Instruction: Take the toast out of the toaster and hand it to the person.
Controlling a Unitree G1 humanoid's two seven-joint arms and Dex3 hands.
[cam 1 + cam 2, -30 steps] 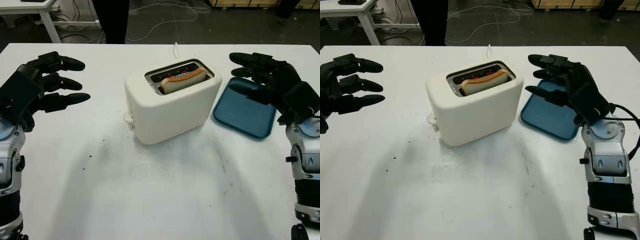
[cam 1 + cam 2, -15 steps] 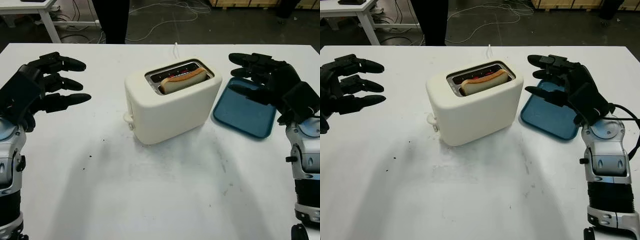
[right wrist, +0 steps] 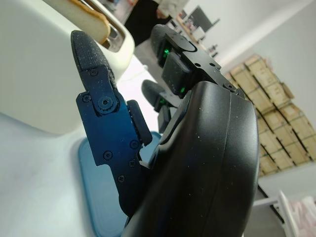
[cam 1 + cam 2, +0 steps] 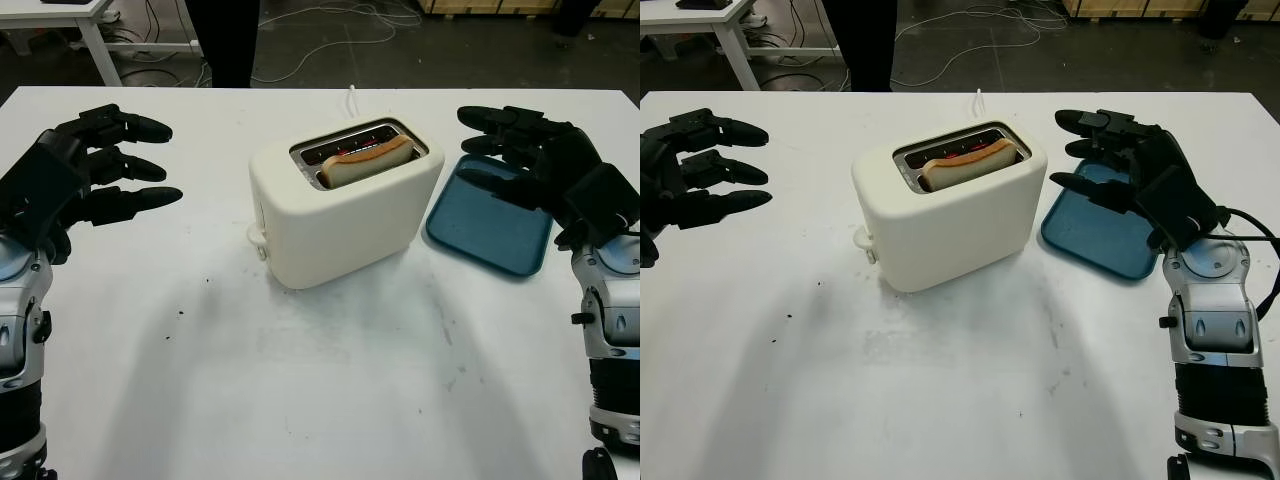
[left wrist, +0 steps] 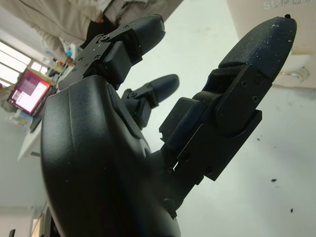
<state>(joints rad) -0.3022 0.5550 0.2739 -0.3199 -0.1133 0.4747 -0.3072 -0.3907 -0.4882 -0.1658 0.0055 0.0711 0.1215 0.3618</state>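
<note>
A cream toaster [image 4: 340,215] stands in the middle of the white table, with one slice of toast [image 4: 366,159] sticking up from its front slot. My left hand [image 4: 105,165] hovers open at the table's left side, well apart from the toaster. My right hand [image 4: 520,155] hovers open to the toaster's right, above a blue tray [image 4: 490,228]. In the right wrist view the toast [image 3: 91,15] and toaster [image 3: 44,74] sit just past my right hand's fingers [image 3: 101,108]. A person in dark trousers [image 4: 222,40] stands beyond the table's far edge.
The toaster's white cord [image 4: 352,98] runs off the far edge. Cables lie on the dark floor behind, and a white table leg [image 4: 95,45] stands at the back left. Bare table [image 4: 320,380] stretches in front of the toaster.
</note>
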